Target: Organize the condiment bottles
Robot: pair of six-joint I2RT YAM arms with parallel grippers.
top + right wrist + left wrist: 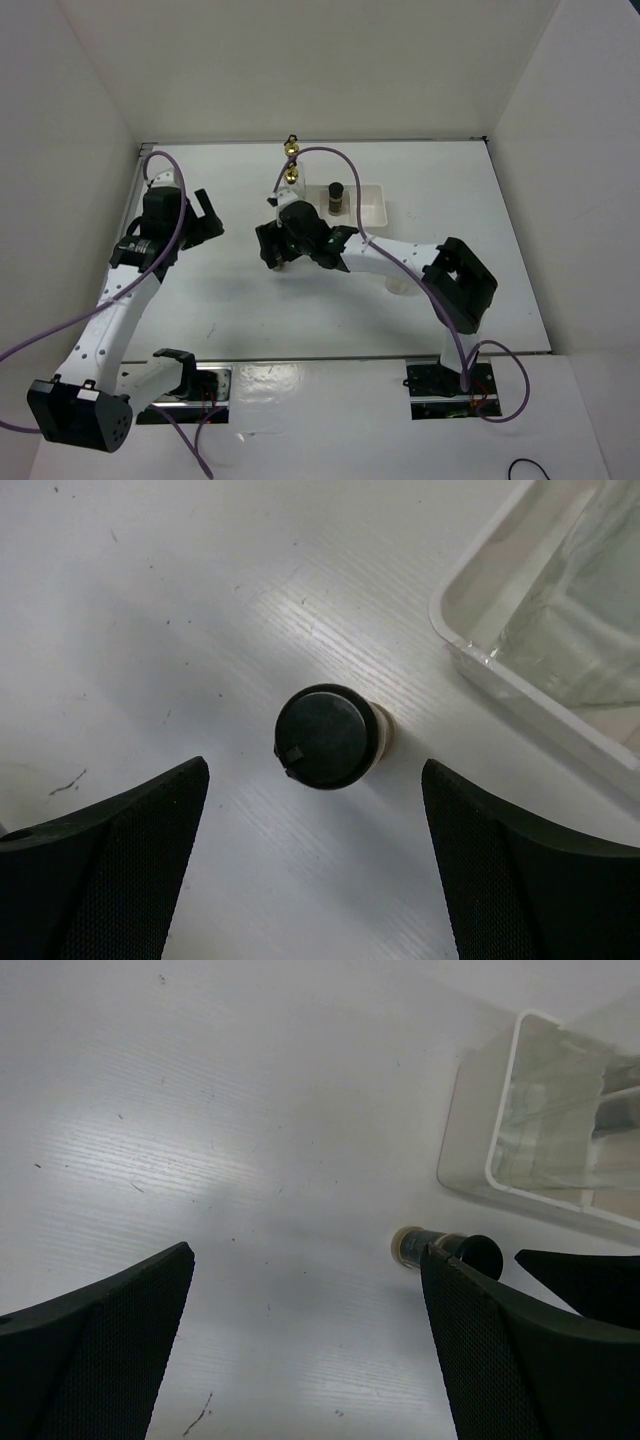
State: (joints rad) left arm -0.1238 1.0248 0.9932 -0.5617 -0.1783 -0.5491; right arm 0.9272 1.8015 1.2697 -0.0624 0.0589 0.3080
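Since the white table (250,320) takes up most of my top view, I start there. Both arms reach out over it from the near edge. The left arm (120,310) is parked out to the left, which I take to be keeping clear. The right arm (400,262) crosses from the right toward the middle, where the work is.

The white tray (372,208) sits far of centre and looks like the collecting place. The two tall glass bottles (291,176) with gold pourers stand at its left end, and the wrist views show clear glass inside the rim. One dark jar (336,197) is in the tray beside them. A pale shape (400,287) peeks from under the right forearm, but I cannot tell what it is.

One small black-capped jar (322,735) stands upright on the bare table, just near and left of the tray's corner. I judge it to be the next to go in.

The right gripper (315,768) slants down toward that jar with its jaws spread wide. The cap is centred between the fingers, apart from both, so nothing is pinched yet. The left gripper (307,1252) is also spread fully over bare table and holds nothing.
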